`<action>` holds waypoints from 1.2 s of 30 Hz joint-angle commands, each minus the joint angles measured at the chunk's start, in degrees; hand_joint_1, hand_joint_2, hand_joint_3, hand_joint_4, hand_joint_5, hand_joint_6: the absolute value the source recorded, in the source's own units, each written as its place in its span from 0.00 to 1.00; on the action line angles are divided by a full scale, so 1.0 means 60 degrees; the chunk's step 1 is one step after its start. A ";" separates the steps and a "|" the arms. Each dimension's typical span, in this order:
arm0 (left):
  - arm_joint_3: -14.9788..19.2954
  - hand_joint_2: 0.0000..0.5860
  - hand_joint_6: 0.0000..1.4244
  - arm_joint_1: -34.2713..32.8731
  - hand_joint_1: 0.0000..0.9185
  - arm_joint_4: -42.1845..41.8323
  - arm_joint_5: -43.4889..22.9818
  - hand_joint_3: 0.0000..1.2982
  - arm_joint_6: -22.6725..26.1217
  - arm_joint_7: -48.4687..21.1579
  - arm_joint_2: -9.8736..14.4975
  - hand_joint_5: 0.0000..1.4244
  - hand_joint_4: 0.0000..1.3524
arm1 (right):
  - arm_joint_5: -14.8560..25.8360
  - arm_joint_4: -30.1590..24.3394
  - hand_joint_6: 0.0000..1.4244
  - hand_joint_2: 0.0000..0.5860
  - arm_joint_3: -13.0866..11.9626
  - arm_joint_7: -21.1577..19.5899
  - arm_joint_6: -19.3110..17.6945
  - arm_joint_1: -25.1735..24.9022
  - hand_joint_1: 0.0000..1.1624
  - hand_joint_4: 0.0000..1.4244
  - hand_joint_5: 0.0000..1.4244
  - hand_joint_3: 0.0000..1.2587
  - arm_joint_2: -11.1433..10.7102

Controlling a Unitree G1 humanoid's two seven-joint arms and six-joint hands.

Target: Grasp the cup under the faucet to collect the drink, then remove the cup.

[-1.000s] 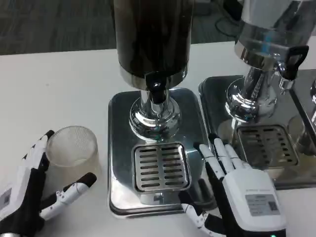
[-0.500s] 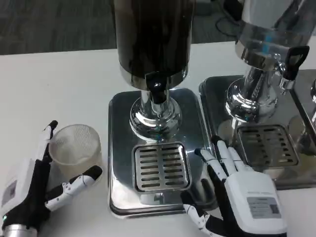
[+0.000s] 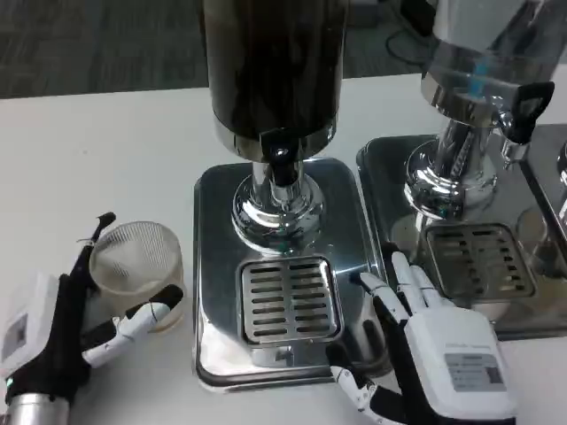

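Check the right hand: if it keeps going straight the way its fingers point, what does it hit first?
The right hand points up-left over the middle dispenser's steel base. Straight on, it likely meets the chrome pedestal under the tap first, though depth is hard to judge.

Frosted ribbed plastic cup (image 3: pixel 137 270); glossy polished metal tray (image 3: pixel 217 266).

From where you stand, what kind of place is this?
Probably a self-serve drinks counter, maybe a test setup: two dispensers with taps stand on steel drip trays on a white table, and the left hand reaches for a plastic cup.
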 commanded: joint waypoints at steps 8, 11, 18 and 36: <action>-0.0208 0.20 0.52 -0.0169 0.42 0.0464 0.0181 0.30 -0.0294 0.0618 0.0013 0.54 0.41 | 0.0088 -0.0099 0.24 0.57 -0.0152 -0.0135 -0.0058 -0.0064 0.37 0.00 0.07 0.18 -0.0071; -0.0246 0.22 0.57 -0.0233 0.43 0.0579 0.0212 0.34 -0.0371 0.0713 0.0010 0.57 0.45 | 0.0111 -0.0081 0.25 0.57 -0.0169 -0.0125 -0.0068 -0.0081 0.36 0.00 0.08 0.18 -0.0068; -0.0186 0.24 0.63 -0.0134 0.44 0.0425 0.0287 0.36 -0.0544 0.0960 0.0068 0.60 0.49 | 0.0196 -0.0055 0.25 0.56 -0.0164 -0.0134 -0.0133 -0.0085 0.37 0.00 0.08 0.18 -0.0047; -0.0017 0.27 0.62 -0.0042 0.39 -0.0015 0.0478 0.36 -0.0659 0.1515 0.0130 0.58 0.46 | 0.0267 0.0036 0.26 0.58 -0.0212 -0.0222 -0.0164 -0.0242 0.38 0.00 0.07 0.16 -0.0013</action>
